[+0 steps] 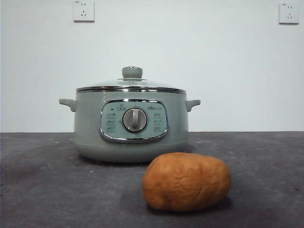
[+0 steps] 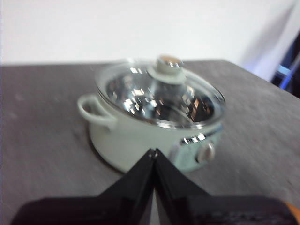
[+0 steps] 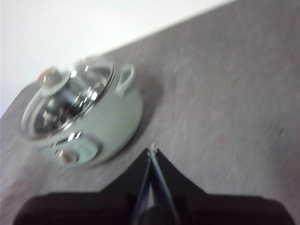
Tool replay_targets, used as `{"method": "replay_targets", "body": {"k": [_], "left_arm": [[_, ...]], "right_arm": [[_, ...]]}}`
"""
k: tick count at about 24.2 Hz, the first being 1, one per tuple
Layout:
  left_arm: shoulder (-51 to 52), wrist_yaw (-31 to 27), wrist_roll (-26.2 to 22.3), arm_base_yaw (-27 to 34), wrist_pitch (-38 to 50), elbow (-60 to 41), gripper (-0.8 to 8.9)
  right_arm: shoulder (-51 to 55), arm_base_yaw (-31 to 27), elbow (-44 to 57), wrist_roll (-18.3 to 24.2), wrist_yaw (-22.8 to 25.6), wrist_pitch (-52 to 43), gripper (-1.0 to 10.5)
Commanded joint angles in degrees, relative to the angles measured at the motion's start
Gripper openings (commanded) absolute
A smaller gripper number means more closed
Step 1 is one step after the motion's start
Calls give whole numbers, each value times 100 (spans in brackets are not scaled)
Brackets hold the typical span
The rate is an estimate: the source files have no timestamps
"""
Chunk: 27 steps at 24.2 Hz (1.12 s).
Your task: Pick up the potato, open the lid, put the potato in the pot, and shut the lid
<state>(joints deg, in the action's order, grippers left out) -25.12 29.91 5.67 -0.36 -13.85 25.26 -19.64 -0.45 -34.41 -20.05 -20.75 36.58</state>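
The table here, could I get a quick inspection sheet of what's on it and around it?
Surface: dark grey table, matte, speckled.
Job's things: potato on the table in front of the pot; lid on the pot.
Clutter: nothing seen.
Grippers: left gripper shut, empty, above the table facing the pot; right gripper shut, empty, beside the pot.
Cables: nothing seen.
Surroundings: white wall, two sockets.

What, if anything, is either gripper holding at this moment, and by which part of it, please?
Nothing is held. The left gripper and right gripper are both shut on nothing, clear of the pot; the potato lies untouched on the table.
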Motion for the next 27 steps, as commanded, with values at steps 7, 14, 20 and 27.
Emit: {"method": "replay_targets", "body": {"k": [7, 14, 20, 27], "left_arm": [[-704, 857, 13, 15, -737, 538, -4], [-979, 1403, 2, 15, -791, 710, -5], [-1106, 1558, -4, -76, -994, 713, -4], [-1152, 1552, -334, -435, -1602, 713, -5]], "right_arm": [[-1038, 11, -431, 1132, -1327, 249, 1], [-2118, 98, -804, 1742, -1696, 251, 19], [-3021, 717, -1082, 1976, -1692, 249, 199], [-4242, 2411, -1698, 2295, -999, 284, 732]]}}
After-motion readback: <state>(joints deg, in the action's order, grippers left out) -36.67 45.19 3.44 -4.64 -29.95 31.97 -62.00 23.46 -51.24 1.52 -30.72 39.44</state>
